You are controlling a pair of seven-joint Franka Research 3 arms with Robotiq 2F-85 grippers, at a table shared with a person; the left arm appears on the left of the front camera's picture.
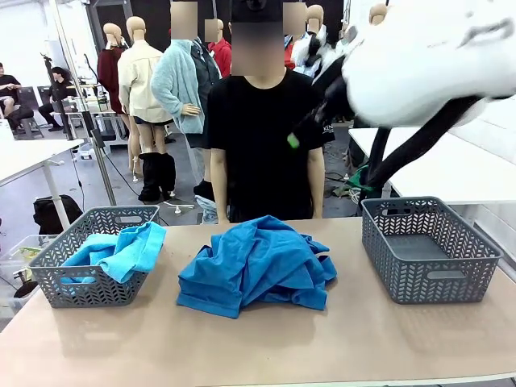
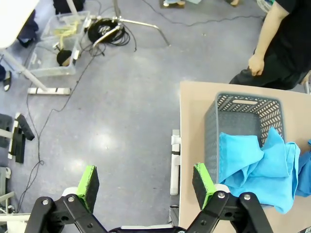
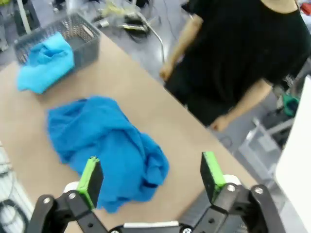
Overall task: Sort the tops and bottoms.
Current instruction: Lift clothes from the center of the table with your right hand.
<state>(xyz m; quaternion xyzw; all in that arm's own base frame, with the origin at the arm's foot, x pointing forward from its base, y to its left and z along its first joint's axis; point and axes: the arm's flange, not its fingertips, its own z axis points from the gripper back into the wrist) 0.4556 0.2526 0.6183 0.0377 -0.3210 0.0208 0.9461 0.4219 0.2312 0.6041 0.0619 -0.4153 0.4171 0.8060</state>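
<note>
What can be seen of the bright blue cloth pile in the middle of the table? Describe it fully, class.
The blue pile is soft, bright blue fabric, crumpled into many folds. It lies on the tan table between the left grey basket and the right grey basket, touching neither; nothing holds it.

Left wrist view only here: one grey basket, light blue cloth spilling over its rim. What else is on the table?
Observer: A crumpled pile of bright blue garments lies in the middle of the table, beside the first basket, not in it.
Operator: Second basket?
Observer: Yes, another grey basket stands at the robot's right end of the table, with nothing in it.
Operator: Right end effector?
Observer: The right end effector is open and empty, raised well above the table, pointing down toward the pile.
</note>
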